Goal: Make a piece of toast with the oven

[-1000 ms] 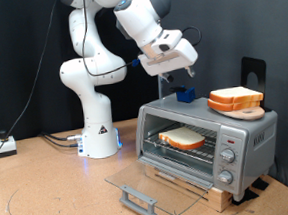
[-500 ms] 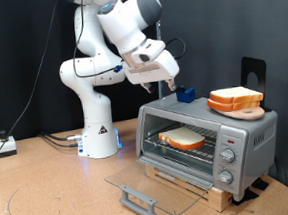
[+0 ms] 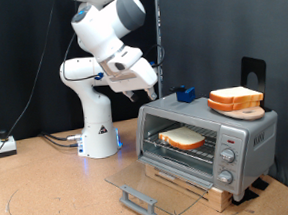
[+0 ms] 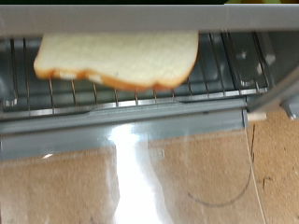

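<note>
The silver toaster oven [image 3: 248,129] stands on a wooden block at the exterior view's right, its glass door [image 3: 150,185] folded down flat and open. The piece of toast [image 3: 184,137] lies on the wire rack inside; the wrist view shows it [image 4: 117,58] on the rack [image 4: 224,70] behind the open door [image 4: 140,168]. My gripper [image 3: 151,90] hangs in the air to the left of and above the oven, empty; its fingers do not show in the wrist view.
A stack of like slices [image 3: 235,98] sits on a wooden board on the oven's top, beside a small blue object [image 3: 187,93]. The door's grey bar handle [image 3: 138,199] juts out over the brown tabletop. Cables and a white box [image 3: 5,146] lie at the left.
The arm has swung away to the exterior view's left and slightly down, from above the oven's top to beside its upper left corner. The toast and door have not moved.
</note>
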{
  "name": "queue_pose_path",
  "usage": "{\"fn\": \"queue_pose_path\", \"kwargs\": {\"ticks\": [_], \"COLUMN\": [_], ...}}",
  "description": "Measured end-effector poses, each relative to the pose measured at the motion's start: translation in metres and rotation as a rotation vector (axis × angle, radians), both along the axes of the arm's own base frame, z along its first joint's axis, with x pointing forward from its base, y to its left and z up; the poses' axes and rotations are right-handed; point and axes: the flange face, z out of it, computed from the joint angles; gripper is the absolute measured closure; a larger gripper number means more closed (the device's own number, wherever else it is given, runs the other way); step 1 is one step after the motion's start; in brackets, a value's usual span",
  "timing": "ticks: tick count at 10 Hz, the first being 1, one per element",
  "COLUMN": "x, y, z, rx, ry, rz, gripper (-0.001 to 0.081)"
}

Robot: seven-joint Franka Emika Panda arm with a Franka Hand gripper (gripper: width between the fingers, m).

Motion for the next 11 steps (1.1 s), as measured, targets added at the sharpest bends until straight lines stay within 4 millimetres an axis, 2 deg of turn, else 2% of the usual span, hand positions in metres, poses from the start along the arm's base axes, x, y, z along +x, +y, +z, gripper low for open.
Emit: {"fn": "queue_pose_path", "kwargs": {"ticks": [2, 3, 4, 6, 8, 9, 11], "x": [0.01, 0.009, 0.006, -0.001, 0.003, 0.012, 0.011], "y": [-0.021, -0.02, -0.016, -0.023, -0.045, -0.053, -0.05], "z": [-0.003, -0.003, -0.004, -0.007, -0.013, -0.016, -0.017], "rx": [-0.003, 0.0, 0.018, 0.009, -0.019, -0.021, 0.002], "ry": [-0.03, -0.027, -0.045, -0.14, -0.284, -0.34, -0.231], "rz": [-0.005, -0.001, 0.106, 0.335, 0.538, 0.622, 0.477], "gripper": [0.0002, 0.0002, 0.0002, 0.0002, 0.0002, 0.0002, 0.0002]}}
